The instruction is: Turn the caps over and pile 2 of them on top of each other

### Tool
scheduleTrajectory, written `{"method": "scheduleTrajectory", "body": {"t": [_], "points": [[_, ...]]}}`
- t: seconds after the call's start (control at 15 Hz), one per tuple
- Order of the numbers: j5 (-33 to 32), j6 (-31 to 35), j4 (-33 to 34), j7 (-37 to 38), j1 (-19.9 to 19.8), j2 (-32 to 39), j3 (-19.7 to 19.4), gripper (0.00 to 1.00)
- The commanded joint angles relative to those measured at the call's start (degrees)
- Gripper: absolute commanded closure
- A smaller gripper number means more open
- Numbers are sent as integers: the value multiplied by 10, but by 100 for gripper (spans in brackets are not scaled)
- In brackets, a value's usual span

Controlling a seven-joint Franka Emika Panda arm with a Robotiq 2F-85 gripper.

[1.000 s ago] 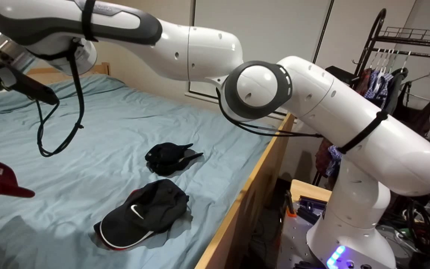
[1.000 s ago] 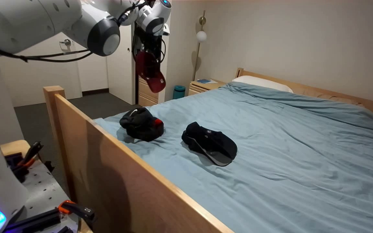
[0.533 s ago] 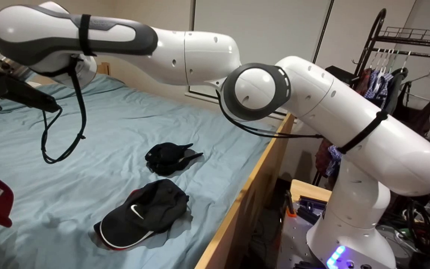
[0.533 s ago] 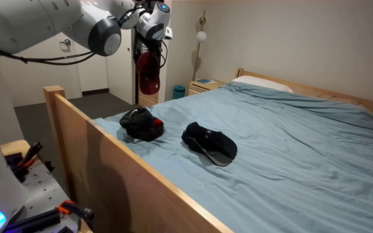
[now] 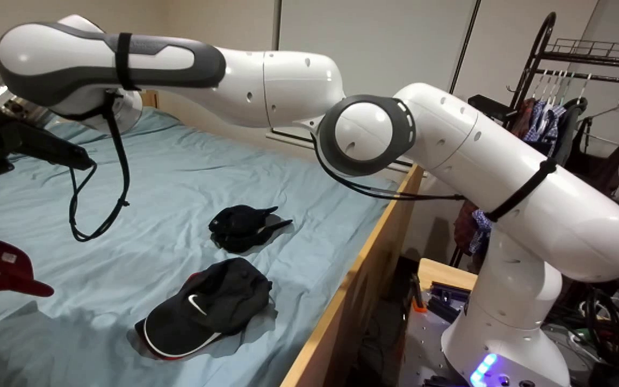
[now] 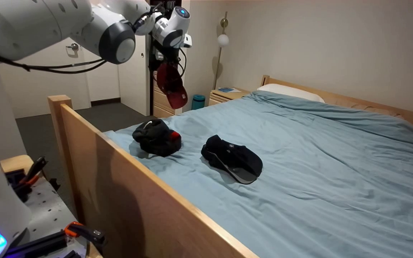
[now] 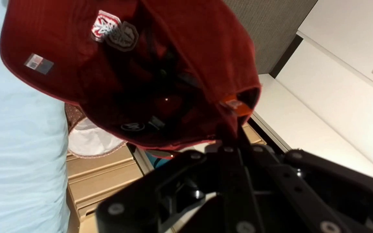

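Blue bedding (image 6: 335, 161) in all views; red cap (image 6: 168, 79), clamped by gripper (image 7: 244, 147), hangs long axis aslant, brim (image 6: 177, 99) lowest (orange tag (image 7: 244, 110): wrist view only).

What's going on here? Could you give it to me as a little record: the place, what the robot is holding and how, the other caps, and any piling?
Place: a blue-sheeted bed with a wooden footboard
Held: red baseball cap, up in the air
Held by: gripper, the robot's "hand", shut on the cap near its back opening
On the bed: black Nike cap, white swoosh showing; black cap, apart from it
Unclear: exactly how the black cap lies
Piling: the red baseball cap is on neither of them yet
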Motion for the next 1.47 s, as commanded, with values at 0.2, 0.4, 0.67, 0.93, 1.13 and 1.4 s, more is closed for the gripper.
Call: {"method": "scheduleTrajectory", "body": {"t": [0.2,0.4,0.67,0.93,1.13,1.4], "points": [[-17,18,-49,39,-28,-1,-56,99],[-20,31,-60,42,-38,-5,-99,99],[-30,0,-69,-27,-55,-15,-122,99],[-43,-25,-99,-134,-64,-30,-120,99],[-51,-41,-143,-206,-71,-56,-119,99],[-78,-36,-212,-250,-78,-96,-149,99]]}}
